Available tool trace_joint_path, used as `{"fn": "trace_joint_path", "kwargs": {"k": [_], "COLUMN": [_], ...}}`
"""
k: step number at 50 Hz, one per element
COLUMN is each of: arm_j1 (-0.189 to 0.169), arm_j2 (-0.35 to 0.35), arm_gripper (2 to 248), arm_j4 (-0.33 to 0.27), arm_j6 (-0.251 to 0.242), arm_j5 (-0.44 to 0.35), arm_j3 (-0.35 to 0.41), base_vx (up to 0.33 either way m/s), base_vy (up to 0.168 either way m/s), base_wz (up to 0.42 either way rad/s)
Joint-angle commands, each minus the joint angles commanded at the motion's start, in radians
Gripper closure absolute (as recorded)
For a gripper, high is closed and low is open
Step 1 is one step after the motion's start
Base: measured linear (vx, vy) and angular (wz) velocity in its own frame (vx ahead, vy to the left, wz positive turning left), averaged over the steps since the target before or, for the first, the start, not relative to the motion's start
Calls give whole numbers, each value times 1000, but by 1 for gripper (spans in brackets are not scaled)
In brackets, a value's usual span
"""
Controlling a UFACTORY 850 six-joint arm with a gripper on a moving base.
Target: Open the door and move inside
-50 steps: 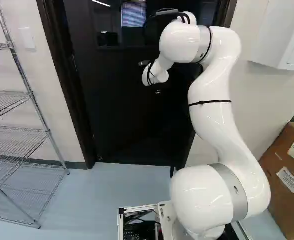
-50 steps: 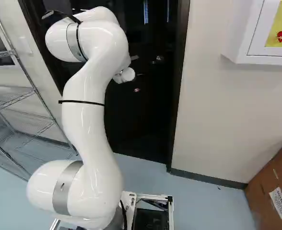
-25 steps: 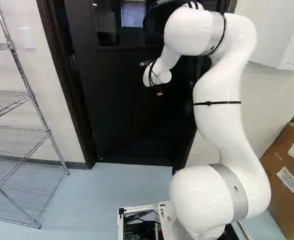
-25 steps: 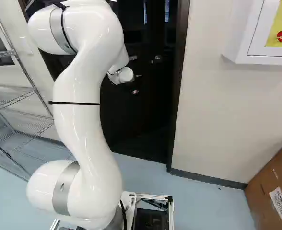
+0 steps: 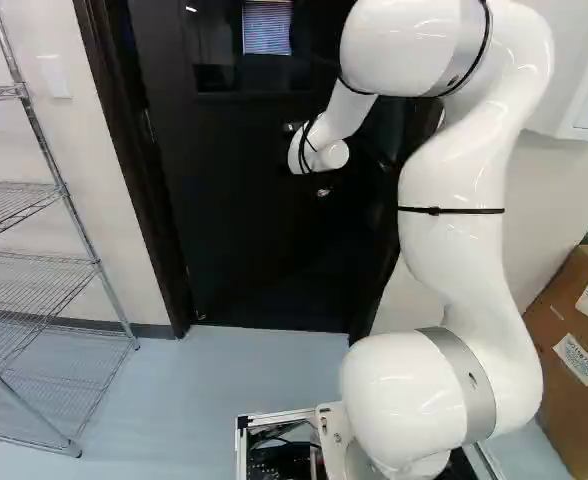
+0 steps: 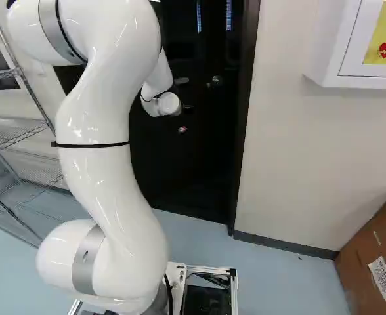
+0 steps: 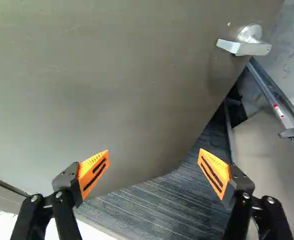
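Door [image 5: 224, 210] stood ajar at 12 o'clock in the left base view, pale blue floor [image 5: 194, 400] below, wire rack [image 5: 59, 185] at 9, box [image 5: 549, 320] with printed labels [image 5: 579, 358] at 4. Tool [image 7: 154, 170] was wide open, holding nothing, door handle [image 7: 244, 48] ahead, apart.

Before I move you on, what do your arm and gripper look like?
My arm is glossy white with rounded segments, grey bands at the joints, a thin black strap around its middle and black cabling near the wrist. My gripper is black, its two fingers bearing ribbed orange pads with dark slots.
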State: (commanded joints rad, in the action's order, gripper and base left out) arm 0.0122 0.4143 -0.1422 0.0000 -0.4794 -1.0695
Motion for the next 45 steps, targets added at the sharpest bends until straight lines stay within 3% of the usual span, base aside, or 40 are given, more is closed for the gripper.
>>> {"fn": "trace_joint_path", "kwargs": {"k": [19,45], "arm_j1": [1,2], "arm_j2": [-88,-212], "arm_gripper": [3,3], "arm_j4": [109,120], "arm_j6": [0,0], "arm_j5": [-15,-105], "arm_j3": [107,251], "base_vx": [0,0], "base_vy": [0,0], "base_wz": [0,0]}}
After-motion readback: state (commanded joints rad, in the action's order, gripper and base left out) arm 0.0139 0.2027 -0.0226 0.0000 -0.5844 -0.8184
